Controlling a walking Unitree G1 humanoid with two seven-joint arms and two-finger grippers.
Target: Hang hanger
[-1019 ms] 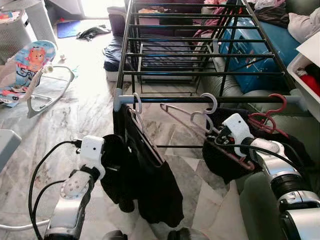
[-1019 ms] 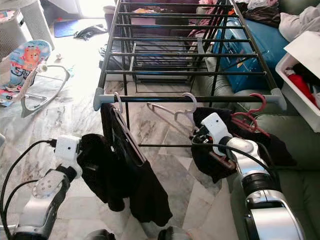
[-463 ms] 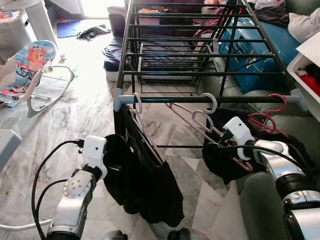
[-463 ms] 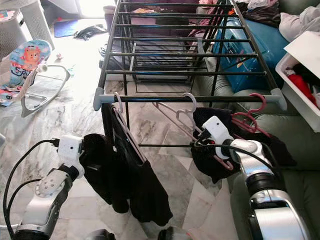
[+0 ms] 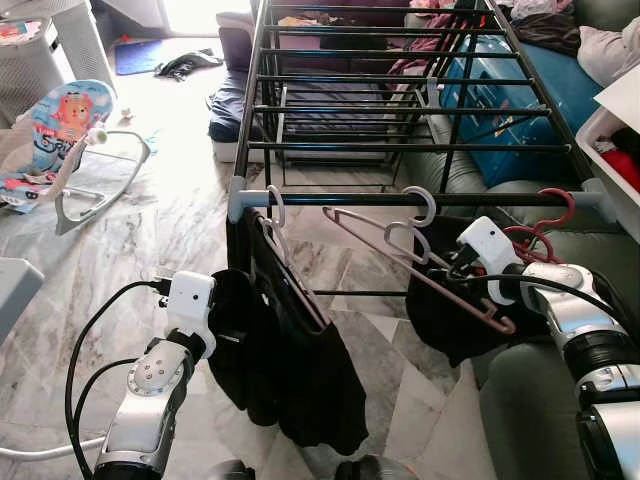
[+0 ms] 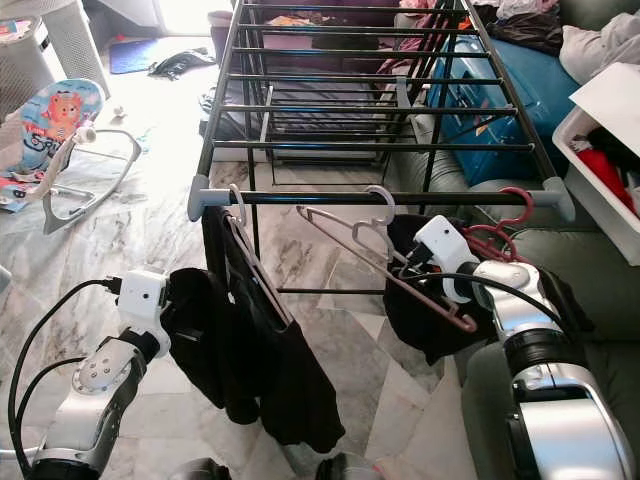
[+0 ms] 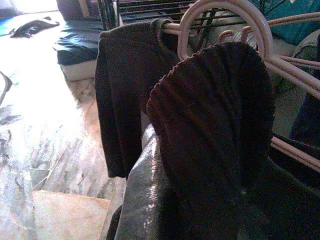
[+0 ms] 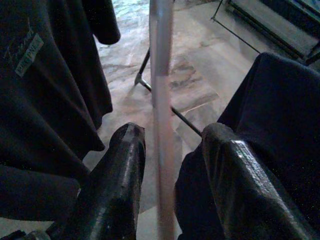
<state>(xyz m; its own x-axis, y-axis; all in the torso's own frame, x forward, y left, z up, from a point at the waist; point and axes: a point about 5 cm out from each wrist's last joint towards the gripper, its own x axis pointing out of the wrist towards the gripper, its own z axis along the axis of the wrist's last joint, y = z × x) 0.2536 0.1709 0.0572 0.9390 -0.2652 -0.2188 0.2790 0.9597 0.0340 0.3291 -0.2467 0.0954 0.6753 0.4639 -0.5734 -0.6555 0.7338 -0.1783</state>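
1. The left gripper's fingers [image 7: 165, 200] are buried in dark cloth [image 7: 215, 130]; whether they are parted or closed cannot be told.
2. The pink hanger [image 8: 161, 125] is seen in the right wrist view as a blurred bar, cut off at both picture edges.
3. The hanger's near end [image 5: 505, 325] is visible against the black garment [image 5: 450, 320] by the right arm.
4. The drying rack [image 5: 400, 198] is cut off at the far edge.
5. The white bin [image 5: 615, 140] on the right is cropped by the edge; its contents cannot be identified.
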